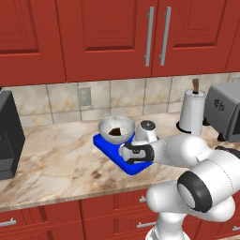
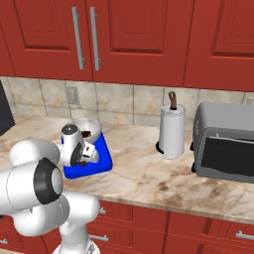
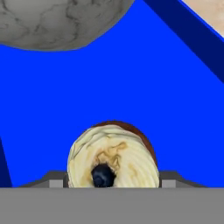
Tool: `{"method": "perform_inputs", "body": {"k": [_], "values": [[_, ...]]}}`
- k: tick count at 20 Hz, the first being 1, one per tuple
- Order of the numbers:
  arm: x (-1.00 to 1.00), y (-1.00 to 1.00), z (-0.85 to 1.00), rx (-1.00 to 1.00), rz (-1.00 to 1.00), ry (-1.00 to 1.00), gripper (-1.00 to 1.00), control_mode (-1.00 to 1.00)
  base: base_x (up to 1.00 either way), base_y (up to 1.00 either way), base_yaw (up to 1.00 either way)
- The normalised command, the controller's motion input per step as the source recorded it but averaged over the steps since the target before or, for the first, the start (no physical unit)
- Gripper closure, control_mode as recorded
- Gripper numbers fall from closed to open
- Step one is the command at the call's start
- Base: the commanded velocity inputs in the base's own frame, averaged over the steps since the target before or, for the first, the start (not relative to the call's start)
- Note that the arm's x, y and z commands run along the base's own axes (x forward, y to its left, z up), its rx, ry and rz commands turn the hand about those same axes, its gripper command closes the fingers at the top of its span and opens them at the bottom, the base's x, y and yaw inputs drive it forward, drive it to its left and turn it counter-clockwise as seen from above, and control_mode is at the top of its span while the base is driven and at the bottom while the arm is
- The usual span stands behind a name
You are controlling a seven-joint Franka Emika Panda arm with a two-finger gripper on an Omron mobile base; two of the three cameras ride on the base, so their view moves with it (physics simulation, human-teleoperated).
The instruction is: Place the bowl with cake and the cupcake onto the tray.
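Hand view looks straight down: the cupcake (image 3: 113, 155) sits between the gripper (image 3: 112, 181) fingers, low over the tray (image 3: 131, 87). Jaws partly spread around it, looks ready to drop. Bowl (image 3: 57, 22) just ahead, already on the tray.

Count, all placed relative to the tray (image 1: 108, 146):
- Tray: 1, blue, on the counter (image 1: 56, 159).
- Bowl (image 1: 116, 128): 1, on the tray's far end; cake piece (image 1: 115, 131) inside: 1.
- Cupcake (image 3: 113, 156): 1, held low over the tray, near the bowl.
- Paper towel roll (image 2: 171, 131): 1, right of the tray.
- Toaster oven (image 2: 223, 141): 1, further right, past the roll.
- Wall outlet (image 1: 84, 96): 1, behind the tray.
- Cabinet handles (image 1: 149, 36): 2, above the tray.
- Dark appliance (image 1: 9, 136): 1, left of the tray.
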Motion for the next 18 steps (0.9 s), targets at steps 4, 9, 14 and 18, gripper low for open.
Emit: {"method": "perform_inputs", "body": {"k": [4,9,14,18], "values": [[0.0,0.0,0.0,0.0,0.0,0.01,-1.0,-1.0,0.0,0.0,0.0],[0.0,0.0,0.0,0.0,0.0,0.0,-1.0,-1.0,0.0,0.0,0.0],[0.0,0.0,0.0,0.0,0.0,0.0,-1.0,-1.0,0.0,0.0,0.0],[0.01,0.0,0.0,0.0,0.0,0.0,-1.0,-1.0,0.0,0.0,0.0]]}}
